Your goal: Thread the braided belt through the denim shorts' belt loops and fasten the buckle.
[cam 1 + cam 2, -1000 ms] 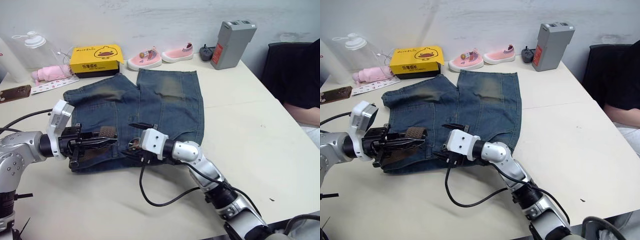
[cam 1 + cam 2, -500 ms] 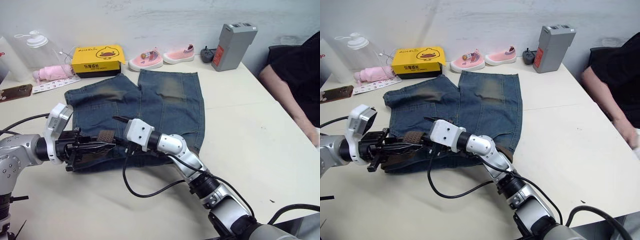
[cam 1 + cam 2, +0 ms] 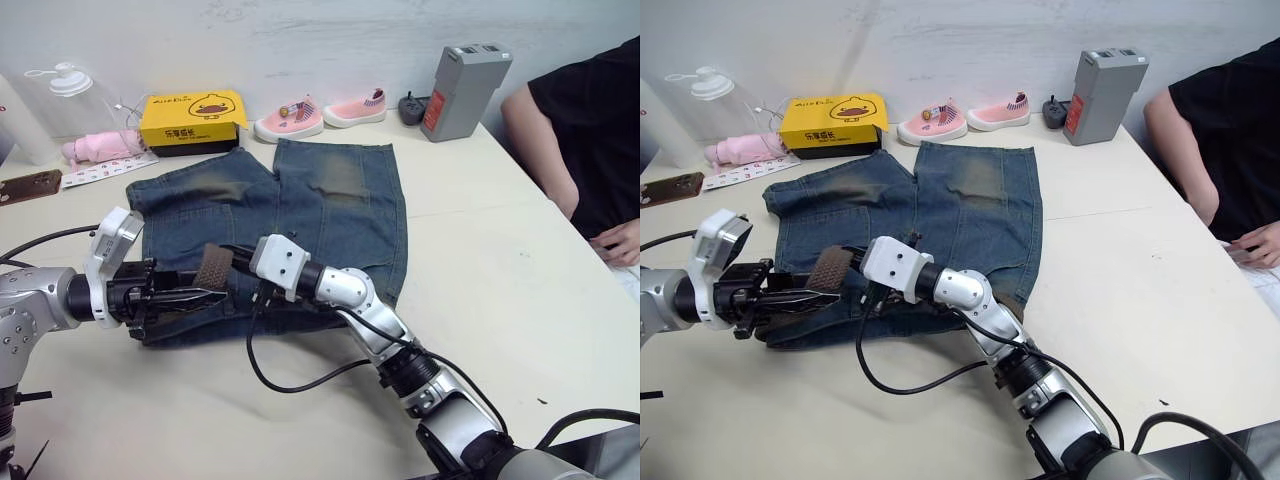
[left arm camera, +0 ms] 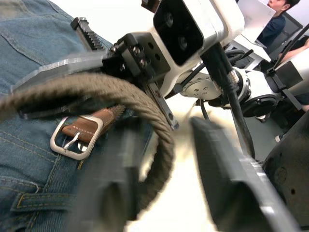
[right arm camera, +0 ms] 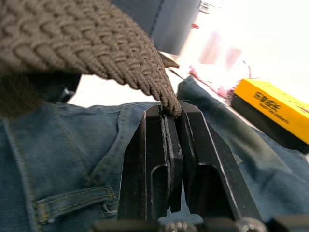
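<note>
Belt (image 5: pixel 96 43) between right gripper (image 5: pixel 171 121) fingertips

Silver jointed arms end in white wrist blocks, black 2-fingered grippers and looping black cables.

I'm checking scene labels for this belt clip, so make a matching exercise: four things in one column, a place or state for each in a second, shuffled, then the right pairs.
Column one:
1. dark-brown woven braided belt
2. small silver metal buckle
3. yellow cardboard box with a duck picture
4. pair of small pink shoes

Column two:
A. lying flat on the faded blue denim shorts
B. at the table's far edge, right of the box
C. pinched in the right tool
D. just beyond the shorts' leg hems, on the robot's left

Pairs: 1-C, 2-A, 3-D, 4-B
</note>
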`<state>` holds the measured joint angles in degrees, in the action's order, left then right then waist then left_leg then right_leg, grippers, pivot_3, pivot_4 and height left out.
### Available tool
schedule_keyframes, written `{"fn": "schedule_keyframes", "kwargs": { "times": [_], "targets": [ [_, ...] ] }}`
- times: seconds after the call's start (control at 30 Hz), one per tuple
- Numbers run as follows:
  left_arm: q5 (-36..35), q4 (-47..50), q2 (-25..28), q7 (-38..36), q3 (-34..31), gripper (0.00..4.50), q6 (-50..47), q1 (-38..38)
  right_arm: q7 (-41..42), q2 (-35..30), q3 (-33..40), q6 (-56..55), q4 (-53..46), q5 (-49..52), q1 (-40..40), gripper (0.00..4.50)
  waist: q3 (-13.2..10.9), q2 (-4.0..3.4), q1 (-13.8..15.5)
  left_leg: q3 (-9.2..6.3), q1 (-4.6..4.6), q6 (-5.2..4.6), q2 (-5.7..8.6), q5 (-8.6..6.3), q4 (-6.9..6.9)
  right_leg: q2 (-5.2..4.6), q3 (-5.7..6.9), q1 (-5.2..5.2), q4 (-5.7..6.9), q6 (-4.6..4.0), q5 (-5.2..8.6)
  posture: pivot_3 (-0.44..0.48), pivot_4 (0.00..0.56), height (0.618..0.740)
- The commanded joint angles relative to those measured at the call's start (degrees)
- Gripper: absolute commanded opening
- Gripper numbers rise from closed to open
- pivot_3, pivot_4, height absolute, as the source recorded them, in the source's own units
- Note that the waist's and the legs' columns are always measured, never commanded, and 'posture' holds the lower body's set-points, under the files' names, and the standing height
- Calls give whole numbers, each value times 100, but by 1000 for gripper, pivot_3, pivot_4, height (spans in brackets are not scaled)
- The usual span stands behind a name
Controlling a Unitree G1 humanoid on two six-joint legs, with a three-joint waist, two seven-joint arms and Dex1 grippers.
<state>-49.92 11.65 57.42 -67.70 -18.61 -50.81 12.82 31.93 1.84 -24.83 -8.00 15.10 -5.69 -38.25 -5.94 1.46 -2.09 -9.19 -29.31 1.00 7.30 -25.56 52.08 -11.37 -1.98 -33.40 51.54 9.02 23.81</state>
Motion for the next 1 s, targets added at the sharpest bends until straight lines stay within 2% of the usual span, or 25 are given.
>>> {"fn": "schedule_keyframes", "kwargs": {
  "times": [0.03,0.23,0.3,0.4,0.5,0.6,0.67,0.83,1.0],
  "targets": [
    [188,-231,178,121,-278,3293,188,125,-358,-191,150,71,-204,-412,-203,0,0,0,7,2,0,0,1,0,0,2,0,0,0,0,0,0,150,636],
    [111,-242,320,736,-1197,3293,126,277,-691,-670,67,739,-697,-1271,-130,0,5,7,3,3,-4,-1,-2,-1,0,-3,-2,-5,-1,-2,1,0,150,636],
    [-860,569,127,1207,-1664,3293,-500,158,-832,-790,0,1199,-1023,-1721,-38,0,6,10,3,3,-4,-2,-2,-2,0,-5,-4,-5,-3,-3,1,0,150,636],
    [-3187,1586,-264,2230,-1873,3293,-1066,-373,-884,-781,-38,1646,-1318,-1998,57,0,12,12,6,0,-5,-4,-4,-4,-1,-6,-8,0,-11,-2,1,0,150,636],
    [-4699,2072,-891,3528,-1538,3293,-732,-1476,-977,-697,-34,1910,-1404,-2138,57,0,25,-11,-3,3,-1,-7,-4,-6,1,-11,-13,10,-22,-2,1,0,150,636],
    [-5674,2035,-1459,4873,-1081,3293,-106,-2148,-1032,-688,-82,2003,-1393,-2228,23,0,30,-3,19,18,-1,-4,-14,-7,6,-15,-21,3,-34,-12,8,0,150,636],
    [-5914,1975,-1861,5746,-713,3293,303,-2364,-1044,-675,-98,2031,-1412,-2246,18,0,31,-2,56,19,-4,6,-22,-8,18,-13,-17,1,-28,-28,18,0,150,636],
    [-6287,1998,-2671,7171,145,3293,1057,-2478,-1030,-658,-117,2115,-1518,-2249,48,0,23,-16,194,22,-27,1,-18,-33,94,-6,-16,-4,15,-50,31,0,150,636],
    [-6191,1754,-3230,8012,605,3293,1524,-2265,-1002,-650,-132,2197,-1637,-2255,66,0,31,-5,247,27,-28,-8,-9,-48,109,-5,-18,-6,34,-54,33,0,150,636]
  ]
}}
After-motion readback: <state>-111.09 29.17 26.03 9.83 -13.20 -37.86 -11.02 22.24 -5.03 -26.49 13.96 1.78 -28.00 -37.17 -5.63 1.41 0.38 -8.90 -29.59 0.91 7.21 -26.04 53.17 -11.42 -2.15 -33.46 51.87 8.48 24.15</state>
